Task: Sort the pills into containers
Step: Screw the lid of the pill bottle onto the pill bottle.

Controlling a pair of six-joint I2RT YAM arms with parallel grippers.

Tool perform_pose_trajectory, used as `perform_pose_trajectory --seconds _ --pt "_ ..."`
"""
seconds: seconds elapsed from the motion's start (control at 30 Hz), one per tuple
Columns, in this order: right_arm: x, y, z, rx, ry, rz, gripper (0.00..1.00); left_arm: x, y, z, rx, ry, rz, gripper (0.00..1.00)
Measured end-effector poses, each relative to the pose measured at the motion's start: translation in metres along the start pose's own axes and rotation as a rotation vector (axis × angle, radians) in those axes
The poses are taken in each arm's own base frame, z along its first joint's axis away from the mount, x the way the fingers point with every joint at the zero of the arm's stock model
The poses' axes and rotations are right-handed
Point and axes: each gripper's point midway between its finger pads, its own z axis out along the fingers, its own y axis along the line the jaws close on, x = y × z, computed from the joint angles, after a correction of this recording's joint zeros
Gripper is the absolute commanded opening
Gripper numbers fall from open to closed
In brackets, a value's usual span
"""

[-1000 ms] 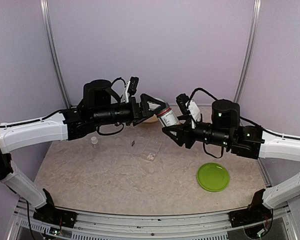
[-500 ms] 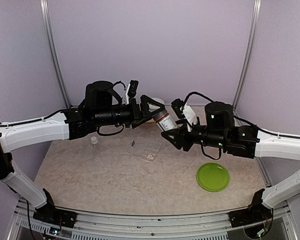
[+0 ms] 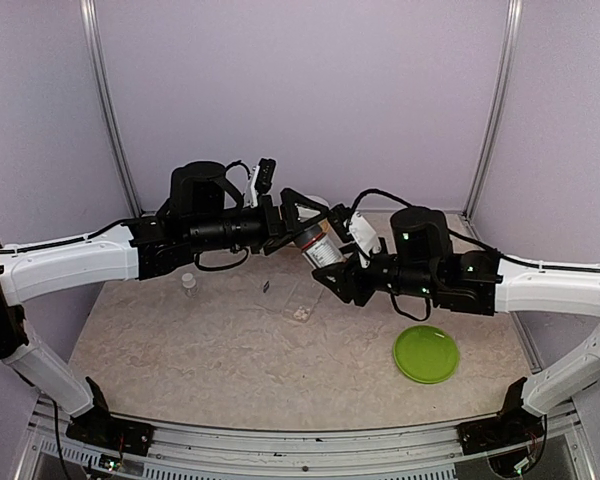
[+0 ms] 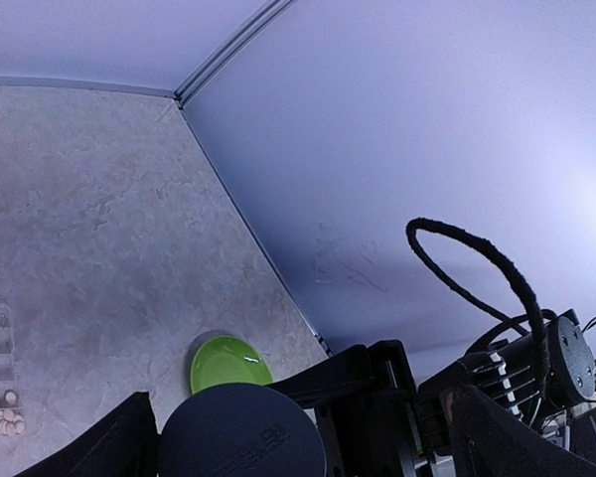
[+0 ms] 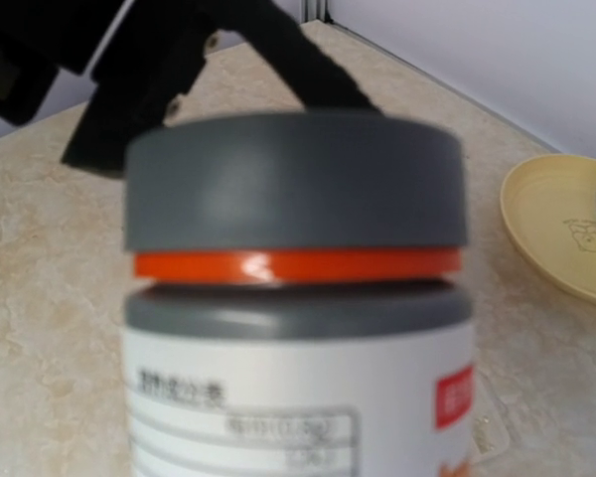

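- The clear pill box [image 3: 302, 298] lies flat on the counter [image 3: 210, 350], below both pincers and a little to the near side of them, touching neither.
- We see a small cluster of whitish pills [image 3: 302, 313] in the box's end compartment, the end farthest from the pincers above; how many there are we cannot tell.
- The right pincer [image 3: 330, 262] is clamped on the body of a white-labelled pill bottle [image 3: 318, 243], held off the counter and tilted with its top toward the left pincer [image 3: 310, 218].
- The bottle's grey cap [image 5: 293, 179] is on, with an orange-red ring just under it.
- The left pincer stands wide apart and holds nothing; the cap sits between its fingers [image 4: 99, 447], close beside one and well clear of the other.
- A green plate [image 3: 426, 353] lies on the counter near the right arm, well to the right of its pincer.
- A tan plate [image 5: 556, 224] lies beyond the bottle, apart from both pincers.
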Motion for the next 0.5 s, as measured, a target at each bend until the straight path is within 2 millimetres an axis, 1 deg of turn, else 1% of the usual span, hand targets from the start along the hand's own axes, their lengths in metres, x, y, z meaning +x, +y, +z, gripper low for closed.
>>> perform_pose_trajectory --seconds 0.17,0.4,0.5 --pt "0.001 0.005 0.005 -0.009 0.002 -0.008 0.10 -0.002 0.002 0.000 -0.006 -0.011 -0.004 0.99" --pt "0.004 0.020 0.013 -0.041 0.006 -0.027 0.10 -0.003 0.007 0.000 -0.017 -0.027 -0.010 0.99" --pt "0.001 0.024 0.015 -0.049 -0.004 -0.030 0.10 -0.003 0.007 0.000 -0.014 -0.029 -0.014 0.99"
